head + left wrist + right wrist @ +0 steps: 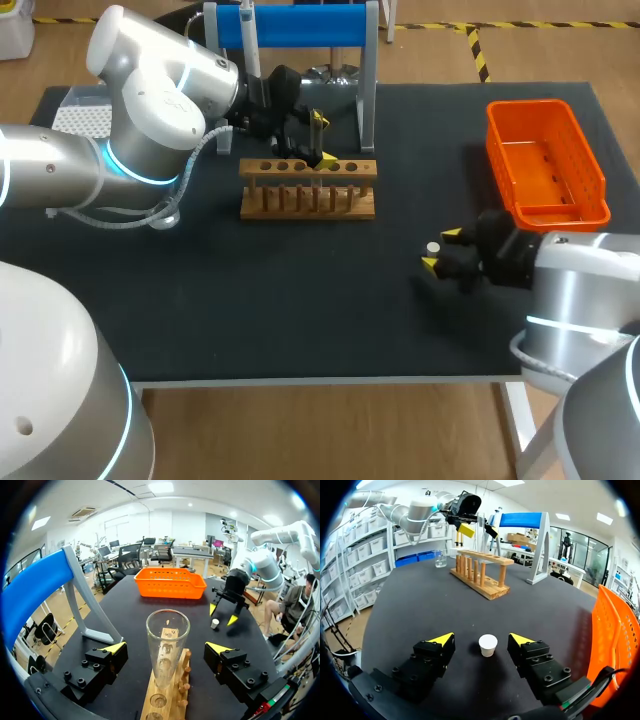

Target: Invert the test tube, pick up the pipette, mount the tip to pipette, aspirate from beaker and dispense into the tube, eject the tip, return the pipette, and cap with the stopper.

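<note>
The test tube stands mouth up in a hole of the wooden rack. The rack keeps it steady and open for the liquid, so the inverting step looks done. The left gripper hangs over the rack with the tube between its fingers. They are spread wide, with clear space to the glass on both sides, and they hold nothing. From here it could as well take hold of the tube as leave it, and I cannot tell which.

The pipette hangs on the blue stand behind the rack, close to the left arm. It is untouched, and I judge the stopper the next thing to fetch. The beaker sits on the tabletop beyond the rack, on the left arm's side, within reach for aspirating.

The white stopper stands on the tabletop toward the right, near the orange basket and well apart from the rack. The right gripper is low over it, one of its fingers on each side. They are partly open, with a gap to the stopper on both sides, so they touch nothing. This looks like readiness for capping, the step that comes last, with the right gripper about to close on the stopper.
</note>
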Controlling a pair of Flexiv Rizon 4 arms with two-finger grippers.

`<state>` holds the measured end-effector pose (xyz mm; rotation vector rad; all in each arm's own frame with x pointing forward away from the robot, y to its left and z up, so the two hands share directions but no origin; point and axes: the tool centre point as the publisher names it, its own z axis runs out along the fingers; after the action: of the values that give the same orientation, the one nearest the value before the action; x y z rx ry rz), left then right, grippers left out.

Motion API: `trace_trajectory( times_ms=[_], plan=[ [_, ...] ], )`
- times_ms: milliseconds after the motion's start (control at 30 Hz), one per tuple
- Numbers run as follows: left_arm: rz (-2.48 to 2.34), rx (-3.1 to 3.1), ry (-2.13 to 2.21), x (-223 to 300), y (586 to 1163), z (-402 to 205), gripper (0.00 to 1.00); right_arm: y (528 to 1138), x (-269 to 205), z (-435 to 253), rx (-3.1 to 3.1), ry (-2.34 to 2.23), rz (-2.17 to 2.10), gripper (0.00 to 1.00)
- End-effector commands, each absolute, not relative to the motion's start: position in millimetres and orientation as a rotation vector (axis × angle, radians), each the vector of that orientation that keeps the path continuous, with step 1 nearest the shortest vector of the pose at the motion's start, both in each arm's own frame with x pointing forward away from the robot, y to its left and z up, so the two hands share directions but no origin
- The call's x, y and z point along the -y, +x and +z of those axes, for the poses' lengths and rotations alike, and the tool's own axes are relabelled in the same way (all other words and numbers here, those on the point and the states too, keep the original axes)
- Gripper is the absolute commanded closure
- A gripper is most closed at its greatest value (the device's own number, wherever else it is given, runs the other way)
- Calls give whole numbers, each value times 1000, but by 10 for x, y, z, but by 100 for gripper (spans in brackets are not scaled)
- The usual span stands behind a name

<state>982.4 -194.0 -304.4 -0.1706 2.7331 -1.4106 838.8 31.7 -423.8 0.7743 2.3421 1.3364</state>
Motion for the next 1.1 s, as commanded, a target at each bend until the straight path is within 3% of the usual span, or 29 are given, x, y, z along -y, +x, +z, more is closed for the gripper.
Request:
trace_trajectory(
  times_ms=[33,467,567,1100],
  plan=[
    [-1410,-2736,-170,1945,9834,-3047,0,8441,-362,-4255,-2337,780,1327,31],
    [-1410,-2736,-170,1945,9834,-3047,0,8522,-371,-4291,-2328,795,1321,41],
    [-1410,-2736,-170,1945,9834,-3047,0,8526,-371,-4299,-2327,798,1320,48],
    [-1410,-2736,-170,1945,9834,-3047,0,8534,-388,-4326,-2327,806,1320,53]
  ],
)
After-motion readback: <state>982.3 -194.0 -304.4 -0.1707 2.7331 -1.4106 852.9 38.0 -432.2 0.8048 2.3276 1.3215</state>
